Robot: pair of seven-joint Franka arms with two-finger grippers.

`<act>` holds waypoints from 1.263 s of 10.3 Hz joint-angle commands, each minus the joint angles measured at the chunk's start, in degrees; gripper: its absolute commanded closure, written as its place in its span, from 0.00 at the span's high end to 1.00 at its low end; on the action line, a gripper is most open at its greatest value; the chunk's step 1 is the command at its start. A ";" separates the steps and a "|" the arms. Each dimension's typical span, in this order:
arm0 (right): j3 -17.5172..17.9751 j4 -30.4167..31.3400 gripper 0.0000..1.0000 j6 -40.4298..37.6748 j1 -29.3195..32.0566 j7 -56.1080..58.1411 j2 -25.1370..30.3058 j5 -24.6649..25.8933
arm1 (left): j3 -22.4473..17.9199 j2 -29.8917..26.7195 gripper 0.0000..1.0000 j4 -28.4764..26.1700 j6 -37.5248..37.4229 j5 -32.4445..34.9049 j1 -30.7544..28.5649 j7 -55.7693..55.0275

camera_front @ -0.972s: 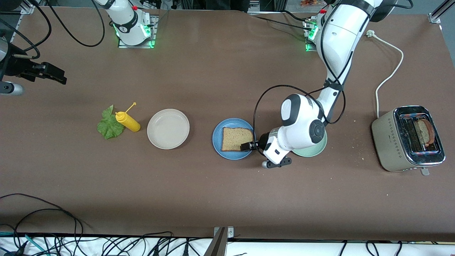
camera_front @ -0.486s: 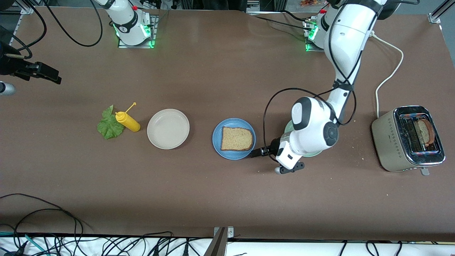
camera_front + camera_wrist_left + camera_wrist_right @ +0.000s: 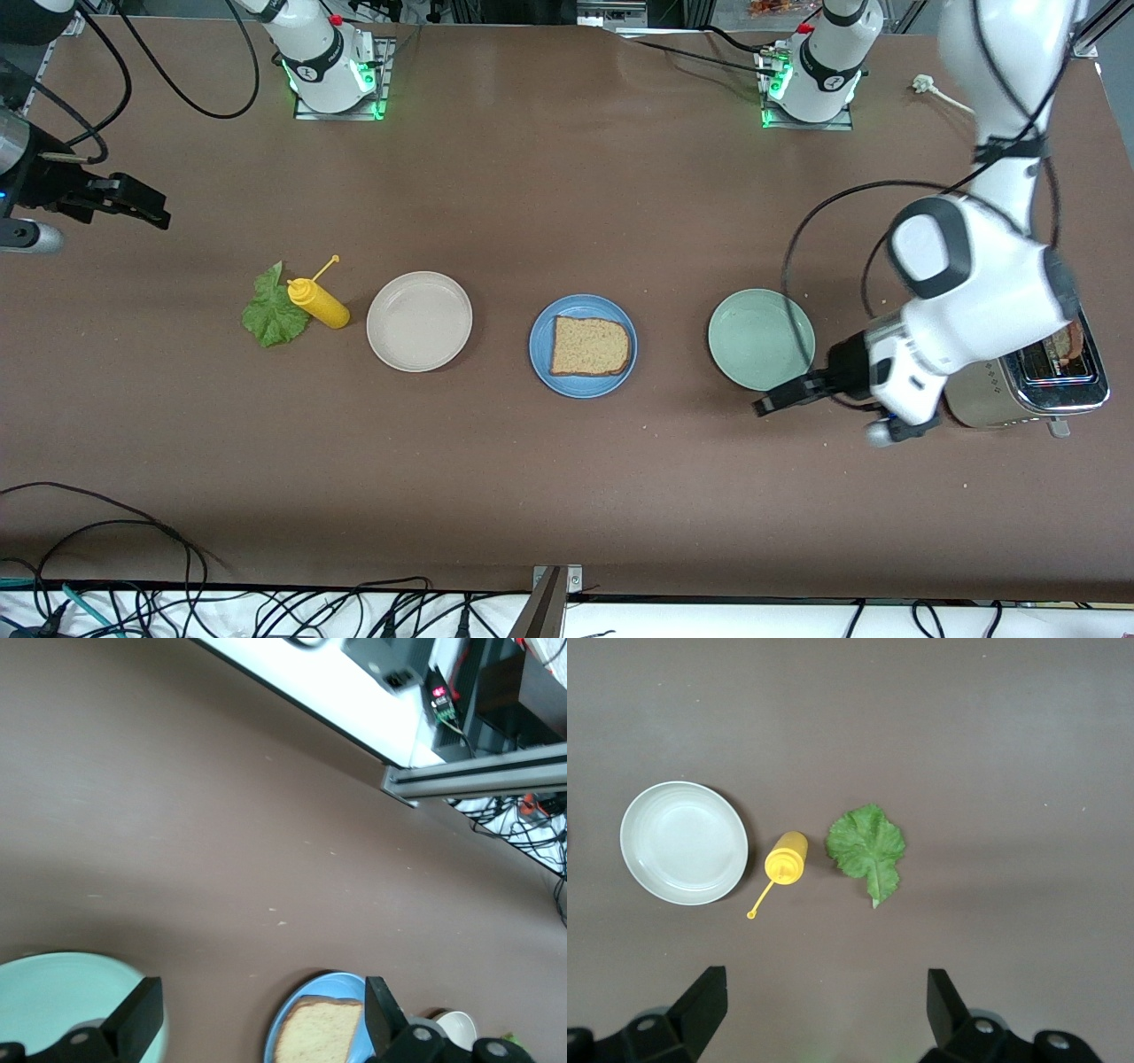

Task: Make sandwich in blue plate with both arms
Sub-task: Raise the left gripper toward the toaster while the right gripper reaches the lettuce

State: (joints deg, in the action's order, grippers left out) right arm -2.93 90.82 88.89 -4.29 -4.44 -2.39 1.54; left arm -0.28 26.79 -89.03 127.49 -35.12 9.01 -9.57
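Left gripper (image 3: 772, 403) is pulling away from the blue plate (image 3: 542, 354) and is now hanging over bare worktop (image 3: 567, 496) just beside the pale green plate (image 3: 760, 338). A second ago it was right at the bread slice's edge; now its jaws are spread wide and carrying nothing. So the drop is done: one bread slice (image 3: 590, 346) is lying flat in the blue plate, square to it, nothing on top.

The left arm is swinging toward the toaster (image 3: 1054, 372) at its end of the worktop. A second slice (image 3: 1075, 337) is sticking out of a toaster slot, mostly hidden by the arm. My read is that it is moving clear and leaving that slice for now.

Right gripper (image 3: 133, 197) is waiting over the right arm's end of the worktop, released and empty. Its wrist view is looking straight down at the lettuce leaf (image 3: 868, 849), the yellow mustard bottle (image 3: 785, 859) lying on its side just beside it, and the beige plate (image 3: 684, 842) next along. The leaf is sitting apart from the bottle in that view; in the front view they are nearly touching.

Status, as I judge it: base layer is placed, lettuce and top slice are outstanding. Lettuce should go on before the second slice, so the right arm ought to move first or the order breaks.
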 commanded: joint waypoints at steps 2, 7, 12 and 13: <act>1.09 4.88 1.00 1.54 0.16 0.93 -3.05 0.22 | 0.64 -15.07 1.00 -9.57 -8.02 22.84 -5.49 3.33; -1.28 23.41 1.00 23.66 0.78 3.98 -4.82 2.42 | 0.55 -32.91 1.00 -17.91 -19.29 35.81 -7.43 3.15; -6.12 34.39 1.00 44.90 1.92 17.53 -10.70 1.80 | 0.63 -39.01 1.00 -18.12 -23.60 38.53 -9.54 3.41; -6.12 36.69 1.00 49.93 1.92 17.54 -11.84 1.80 | 0.55 -38.14 1.00 -15.85 -25.35 38.54 -9.54 3.50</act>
State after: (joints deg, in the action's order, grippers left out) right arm -9.08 121.57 128.55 -2.62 11.17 -12.77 3.23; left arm -0.24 -10.84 -106.63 104.57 1.20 -0.03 -7.24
